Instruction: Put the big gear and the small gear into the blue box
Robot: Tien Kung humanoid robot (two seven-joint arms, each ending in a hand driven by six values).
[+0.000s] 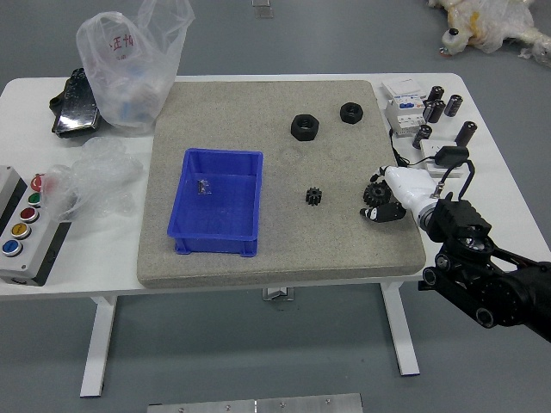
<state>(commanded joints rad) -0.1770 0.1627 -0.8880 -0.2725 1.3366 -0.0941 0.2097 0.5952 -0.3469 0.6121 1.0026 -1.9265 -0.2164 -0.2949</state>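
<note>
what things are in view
table: 1, white, centre
mat: 1, beige, on table
box: 1, blue, mat left
bit: 1, silver, in box
small gear: 1, black, mat centre
big gear: 1, black, mat right
rings: 2, black, mat top
cylinders: about six, black, right
devices: 2+, white, right
plastic bags: 2, clear, left
slab: 1, black, left
panel: 1, grey, left
bundle: 1, pale, upper right
right hand: 1, white and black, at gear
arm: 1, black, right

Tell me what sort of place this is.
Likely a robotics lab or test cell: a humanoid's right hand reaching over a mat, gears beside a blue box, and a control box with coloured push buttons.
</note>
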